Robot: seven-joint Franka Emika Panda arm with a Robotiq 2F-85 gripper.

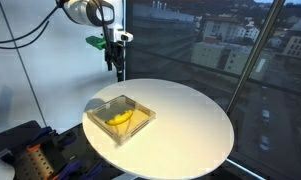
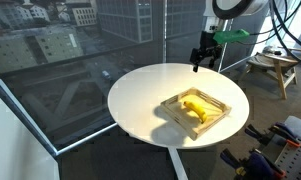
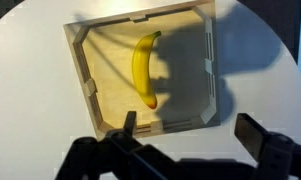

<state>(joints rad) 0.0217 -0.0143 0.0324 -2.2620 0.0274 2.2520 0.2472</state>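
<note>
A yellow banana [image 3: 144, 66] lies in a shallow wooden tray [image 3: 82, 72] on a round white table [image 1: 190, 115]. The banana shows in both exterior views [image 1: 120, 118] [image 2: 196, 108], inside the tray [image 1: 130, 103] [image 2: 220, 103]. My gripper [image 1: 117, 67] [image 2: 198, 60] hangs well above the table's far edge, apart from the tray. In the wrist view the gripper [image 3: 188, 130] is open and empty, its two black fingers wide apart over the tray's near edge and the bare table.
Large windows [image 1: 240, 40] with a city view stand behind the table. A wooden stool [image 2: 272, 66] is at the side. Dark equipment [image 1: 20, 145] sits on a metal stand beside the table, and cables hang from my arm.
</note>
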